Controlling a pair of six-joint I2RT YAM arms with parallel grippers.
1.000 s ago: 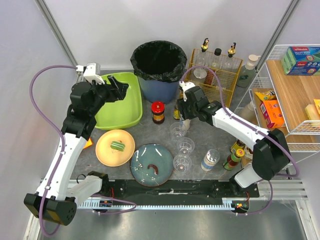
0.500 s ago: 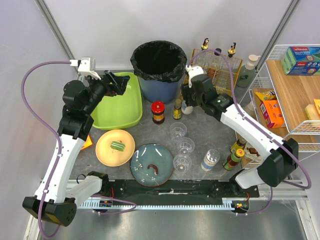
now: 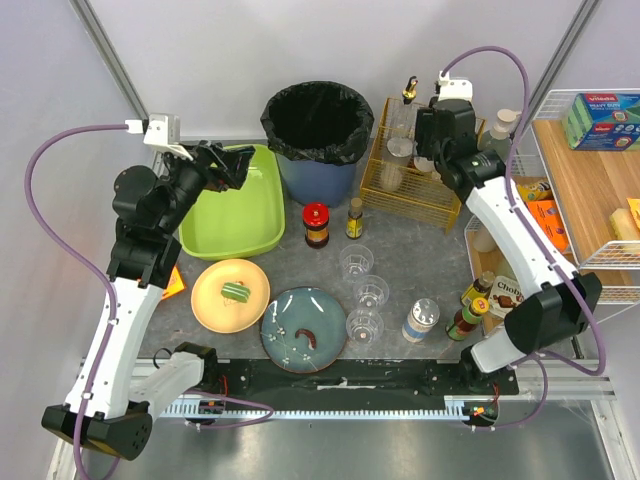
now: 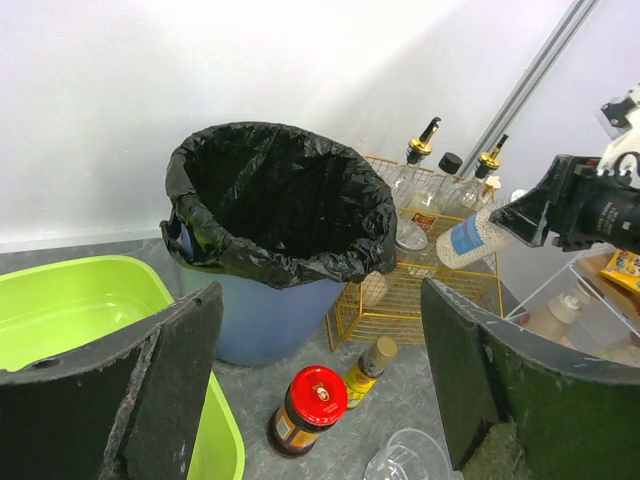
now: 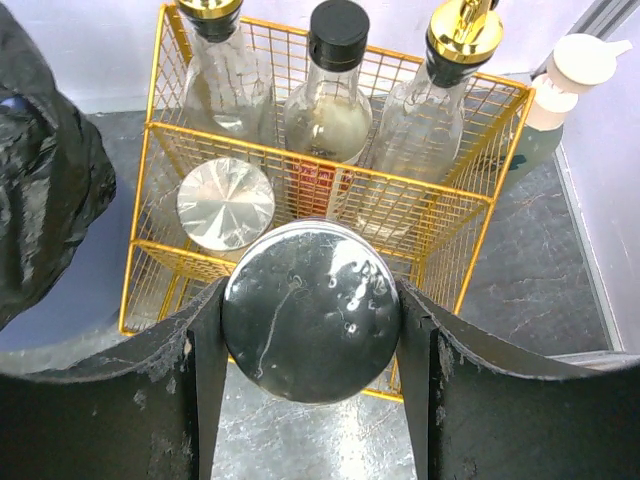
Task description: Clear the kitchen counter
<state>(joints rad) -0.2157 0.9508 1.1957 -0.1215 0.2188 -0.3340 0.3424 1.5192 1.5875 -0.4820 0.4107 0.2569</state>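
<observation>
**Two arms up at the back of the counter, right one holding a shaker**

Left gripper hangs over the green tub, fingers wide apart, nothing between them. Right gripper is clamped on a shaker with a white and blue body and a shiny metal lid. It holds the shaker above the yellow wire basket. Cannot tell if the shaker touches the basket. Three glass bottles stand in the back of the basket, and a silver-lidded jar sits in front of them.

The kitchen counter is the grey mottled top under everything, with both arm bases at its near edge. On it:
- The black-bagged bin stands at the back, between tub and basket.
- A red-lidded jar and a small bottle stand side by side in front of the bin.
- Three clear glasses stand in a line near the centre.
- A yellow plate carries a green item, and a blue plate sits just beside it.
- A second shaker stands right of the glasses, with a cluster of bottles further right.

A white wire rack with a wooden shelf stands at the right edge.
</observation>
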